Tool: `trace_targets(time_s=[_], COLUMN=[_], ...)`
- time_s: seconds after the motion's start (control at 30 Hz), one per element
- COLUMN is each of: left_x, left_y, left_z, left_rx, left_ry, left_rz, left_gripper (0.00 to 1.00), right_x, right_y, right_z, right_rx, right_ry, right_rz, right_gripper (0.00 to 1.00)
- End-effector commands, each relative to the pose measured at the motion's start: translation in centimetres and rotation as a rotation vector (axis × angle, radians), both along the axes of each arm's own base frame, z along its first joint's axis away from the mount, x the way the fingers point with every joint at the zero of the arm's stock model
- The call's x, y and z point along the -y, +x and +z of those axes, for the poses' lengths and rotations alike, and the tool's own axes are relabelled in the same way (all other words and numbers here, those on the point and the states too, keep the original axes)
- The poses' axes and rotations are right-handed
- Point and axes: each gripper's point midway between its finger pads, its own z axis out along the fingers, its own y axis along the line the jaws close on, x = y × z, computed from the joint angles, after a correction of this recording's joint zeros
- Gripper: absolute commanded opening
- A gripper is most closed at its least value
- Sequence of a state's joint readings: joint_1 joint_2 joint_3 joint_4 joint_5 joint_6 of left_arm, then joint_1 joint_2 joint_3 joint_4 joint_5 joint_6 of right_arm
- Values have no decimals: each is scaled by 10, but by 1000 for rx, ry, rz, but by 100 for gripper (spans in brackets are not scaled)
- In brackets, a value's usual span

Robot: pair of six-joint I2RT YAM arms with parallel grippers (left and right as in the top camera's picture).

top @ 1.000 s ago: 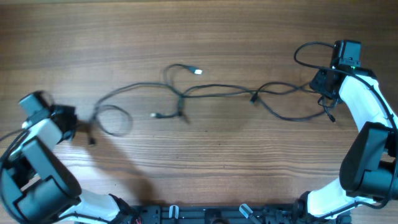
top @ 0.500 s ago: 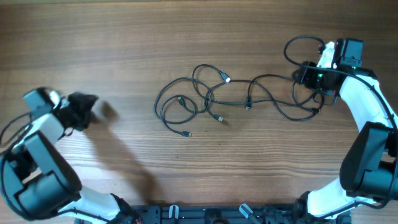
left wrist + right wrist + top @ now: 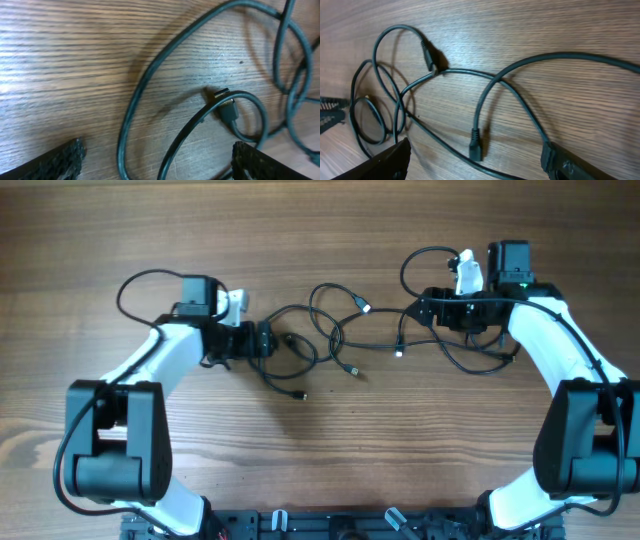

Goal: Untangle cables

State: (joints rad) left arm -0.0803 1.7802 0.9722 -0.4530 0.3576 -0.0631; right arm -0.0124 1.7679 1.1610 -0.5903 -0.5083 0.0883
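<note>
The cables lie in a loose tangle of thin black loops on the wooden worktop, between the two arms. The left end effector stands wide at the tangle's left loop, gripping nothing. The right end effector is likewise wide at the right end, with cords lying between its fingers but not clamped.

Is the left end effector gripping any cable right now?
No, in the left wrist view the left end effector's fingers stand wide apart, and the cables lie loose on the table between them.
</note>
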Motion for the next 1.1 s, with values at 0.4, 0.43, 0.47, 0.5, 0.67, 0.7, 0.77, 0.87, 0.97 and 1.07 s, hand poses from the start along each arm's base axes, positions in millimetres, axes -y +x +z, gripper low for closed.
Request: trace_targets(time_s=[0.4, 0.43, 0.47, 0.5, 0.67, 0.7, 0.77, 0.87, 0.97, 1.07], left_x=[-23, -23, -23, -23, -22, -22, -22, -21, -21, -21], left_y=[-32, -32, -32, -32, -31, -31, -29, -26, -25, -25], left_z=[-65, -65, -65, -65, -65, -65, -65, -64, -64, -64], left_rx=[-135, -135, -135, -136, -132, -131, -125, -122, -122, -121], left_ry=[383, 383, 381, 379, 378, 378, 376, 360, 356, 356], left_rz=[27, 27, 27, 27, 28, 28, 31, 90, 105, 105], left_gripper=[13, 4, 4, 4, 4, 4, 5, 5, 5, 7], right_x=[-19, -23, -30, -33, -29, -23, -19, -26, -16, -13], right_y=[-15, -17, -20, -23, -29, -27, -24, -20, -5, 5], right_z=[-4, -4, -8, -11, -37, -41, -45, -47, -48, -46], right_rx=[-42, -40, -45, -50, -53, -54, -56, -43, 61, 126], right_ry=[2, -3, -20, -39, -277, -323, -355, -342, -437, -478], right_rz=[66, 91, 113, 121, 102, 45, -51, -119, -175, -152], right_gripper=[88, 88, 88, 88, 91, 91, 91, 91, 91, 93])
